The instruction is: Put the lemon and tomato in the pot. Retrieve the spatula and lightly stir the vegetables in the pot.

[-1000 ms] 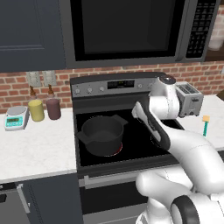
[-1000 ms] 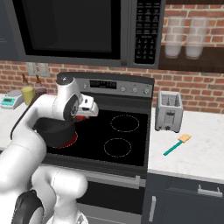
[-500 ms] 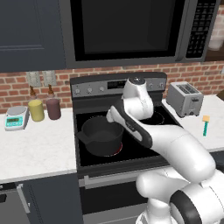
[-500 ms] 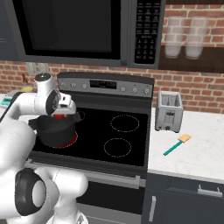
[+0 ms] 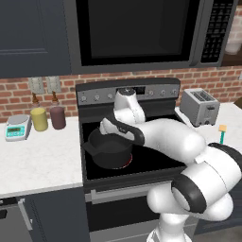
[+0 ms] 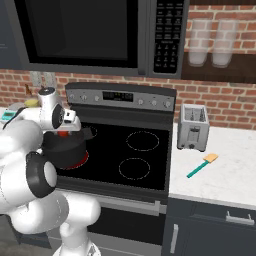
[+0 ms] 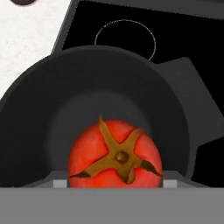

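Hovering over the pot (image 7: 109,87), the gripper (image 6: 67,126) carries the tomato (image 7: 115,153), its stem star facing the hand camera and the fruit filling the space between the two tips, so the jaws stand fairly wide and closed on it. From the hand view the tomato sits above the pot's dark floor, inside the ring of the rim; whether it touches the bottom cannot be told. In the right base view a sliver of red (image 6: 62,133) shows just under the hand, right above the pot (image 6: 65,150). No lemon can be made out inside the pot, though the tomato hides part of the floor. The pot stands on the front left burner of the stove (image 5: 151,156), a red glow showing at its base, with one side handle pointing toward the middle of the cooktop. The arm (image 5: 160,137) reaches across from the right and bends down over it. Judged from this, the tomato's delivery is at its last step, with release yet to come; the lemon's share is uncertain, and the stirring is untouched. Farther right, past the toaster (image 6: 193,127), the spatula (image 6: 202,165) lies flat on the white counter (image 6: 225,180), well apart from the pot. Two jars (image 5: 48,118) and a scale (image 5: 17,127) stand left of the stove.
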### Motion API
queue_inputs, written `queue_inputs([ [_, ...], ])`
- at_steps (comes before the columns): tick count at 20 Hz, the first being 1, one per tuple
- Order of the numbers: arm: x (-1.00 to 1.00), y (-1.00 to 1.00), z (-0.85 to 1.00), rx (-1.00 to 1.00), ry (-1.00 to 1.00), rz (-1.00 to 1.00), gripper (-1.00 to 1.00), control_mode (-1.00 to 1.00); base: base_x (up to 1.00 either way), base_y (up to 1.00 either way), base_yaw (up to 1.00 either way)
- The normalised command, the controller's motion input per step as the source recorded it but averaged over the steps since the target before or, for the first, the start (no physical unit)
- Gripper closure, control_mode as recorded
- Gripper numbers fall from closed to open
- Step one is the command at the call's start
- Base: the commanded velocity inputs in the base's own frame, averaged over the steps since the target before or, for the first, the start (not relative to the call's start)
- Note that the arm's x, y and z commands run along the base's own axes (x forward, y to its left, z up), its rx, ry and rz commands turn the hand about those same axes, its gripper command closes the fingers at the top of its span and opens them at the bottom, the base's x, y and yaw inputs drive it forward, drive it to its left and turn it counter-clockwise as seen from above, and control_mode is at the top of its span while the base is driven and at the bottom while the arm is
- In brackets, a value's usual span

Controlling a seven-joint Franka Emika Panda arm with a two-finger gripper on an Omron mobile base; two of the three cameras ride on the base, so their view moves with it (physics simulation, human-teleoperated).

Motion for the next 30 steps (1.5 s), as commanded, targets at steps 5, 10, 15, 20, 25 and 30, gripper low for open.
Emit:
queue_inputs([
  [5,0.27,0.16,-0.47,0.0,0.0,0.0,1.0,-1.0,0.0,0.0,0.0],
  [10,0.11,0.27,-0.33,0.0,0.0,0.0,1.0,-1.0,0.0,0.0,0.0],
  [15,0.01,0.15,-0.19,0.0,0.0,0.0,1.0,-1.0,0.0,0.0,0.0],
  [20,0.01,0.01,-0.11,0.0,0.0,-0.02,-1.0,-1.0,0.0,0.0,0.0],
  [25,0.03,0.0,0.01,0.0,0.0,-0.03,-1.0,-1.0,0.0,0.0,0.0],
  [30,0.0,-0.06,0.44,0.0,-0.02,-0.02,-1.0,-1.0,0.0,0.0,0.0],
])
